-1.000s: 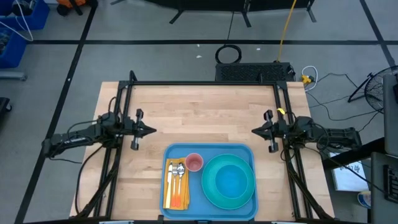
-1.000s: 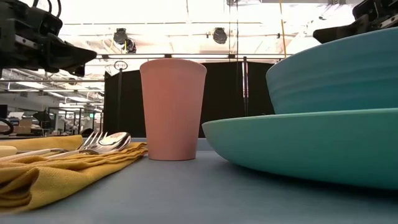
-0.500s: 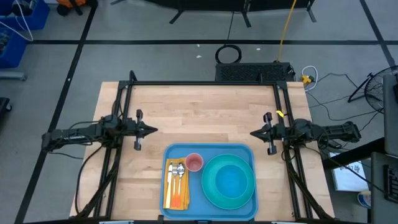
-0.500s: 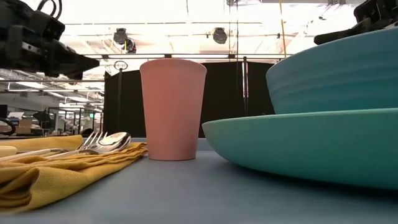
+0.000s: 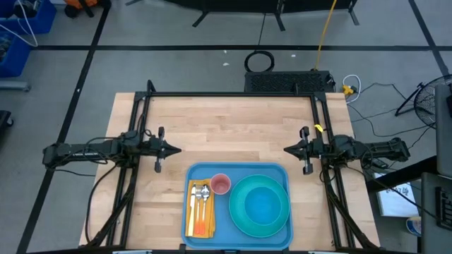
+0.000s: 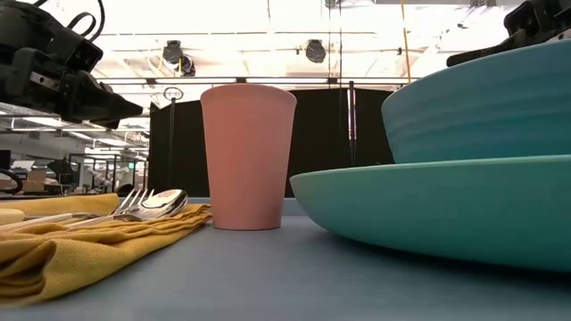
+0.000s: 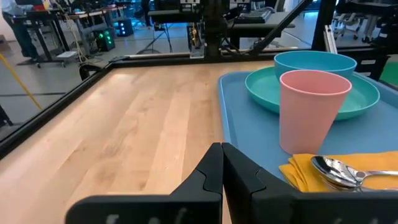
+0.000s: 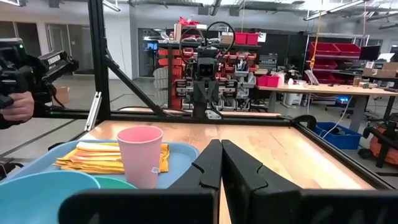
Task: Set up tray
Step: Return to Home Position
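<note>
Evidently all but finished, with nothing left to place, judging by the layout. Finds the tray at the near edge of the bench, midway between the two arms and fully loaded. Carries on its left a yellow napkin, with a fork and a spoon side by side on top, orange handles toward the near edge. Holds a pink cup just beside the napkin, and on the right a teal plate with a blue-teal bowl sitting on it.

Leaves, by this reading, only the parking of the arms. Shows the left tool hovering over bare wood near the bench's left side, fingers pressed together and gripping nothing. Mirrors that with the right tool at the right side — likewise pinched closed, empty, apart from the tray.

As to materials: smooth matte plastic for the tray, flat, with rounded corners and a low raised rim. Soft rumpled cloth for the napkin. Polished metal at the spoon's bowl and the fork's tines. A plain tapered tumbler shape for the cup, faint ridges round the bowl's wall, pale butcher-block planks for the bench.
</note>
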